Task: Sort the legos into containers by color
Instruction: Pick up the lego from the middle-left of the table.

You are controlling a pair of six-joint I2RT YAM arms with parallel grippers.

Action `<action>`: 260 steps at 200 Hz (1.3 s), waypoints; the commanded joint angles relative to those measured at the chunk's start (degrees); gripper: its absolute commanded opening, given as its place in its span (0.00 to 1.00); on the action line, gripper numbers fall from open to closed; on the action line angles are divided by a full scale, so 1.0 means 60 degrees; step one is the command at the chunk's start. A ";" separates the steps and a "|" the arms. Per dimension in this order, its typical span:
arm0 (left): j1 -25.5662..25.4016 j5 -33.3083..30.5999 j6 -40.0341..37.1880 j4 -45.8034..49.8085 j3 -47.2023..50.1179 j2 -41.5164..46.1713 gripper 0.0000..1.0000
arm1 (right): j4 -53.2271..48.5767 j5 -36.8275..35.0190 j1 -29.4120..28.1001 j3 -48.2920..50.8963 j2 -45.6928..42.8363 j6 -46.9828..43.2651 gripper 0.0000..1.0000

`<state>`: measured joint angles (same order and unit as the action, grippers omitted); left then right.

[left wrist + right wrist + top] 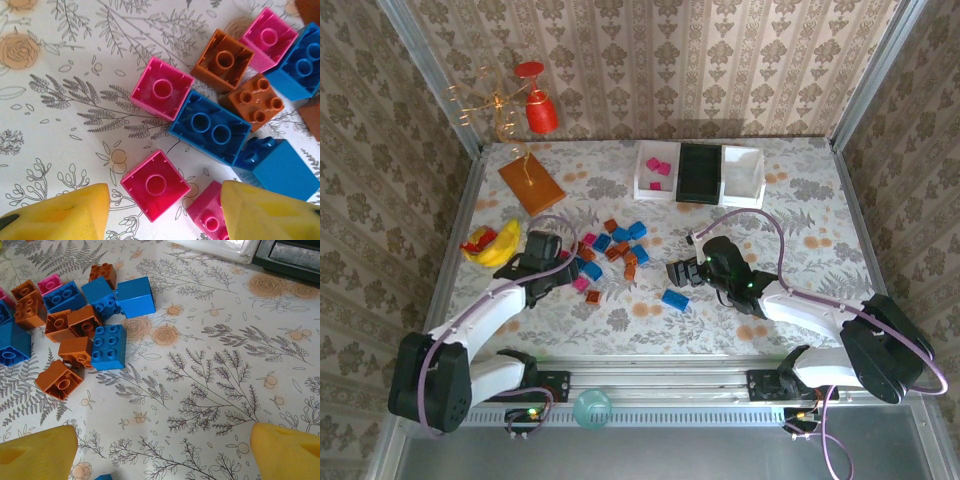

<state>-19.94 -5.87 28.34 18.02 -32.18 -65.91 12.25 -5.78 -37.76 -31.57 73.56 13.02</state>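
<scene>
at centre frame, glossy pink, blue, brown-orange legos [620,236], some edge-cropped; left gripper [165,202], right gripper [162,447] fingers apart, empty

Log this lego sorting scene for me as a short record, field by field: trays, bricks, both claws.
trays: white tray with pink bricks, black tray, second white tray, side by side at the far edge
pile: loose bricks in pink, blue and orange, left of centre
stray: one blue brick apart, near the right claw
left claw: open, above a pink brick, not gripping
right claw: open over bare tablecloth
clutter: banana toy, orange board, at left
</scene>
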 commanded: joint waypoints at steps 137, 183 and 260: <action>0.0409 0.0217 0.0156 -0.1660 -0.0152 -0.2399 0.56 | 0.0382 0.0204 -0.0079 -0.0129 -0.0256 0.0348 0.91; 0.0424 0.0167 -0.0367 -0.2064 -0.0539 -0.3164 0.54 | 0.0302 0.0254 -0.0108 -0.0187 -0.0234 0.0367 0.91; 0.0555 0.0302 -0.1190 -0.1916 -0.1593 -0.3855 0.45 | 0.0246 -0.0168 -0.0123 -0.0289 0.0187 0.0087 0.91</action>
<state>-17.47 -5.96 24.45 19.86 -40.01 -85.03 13.61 -5.50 -38.09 -31.57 73.63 14.00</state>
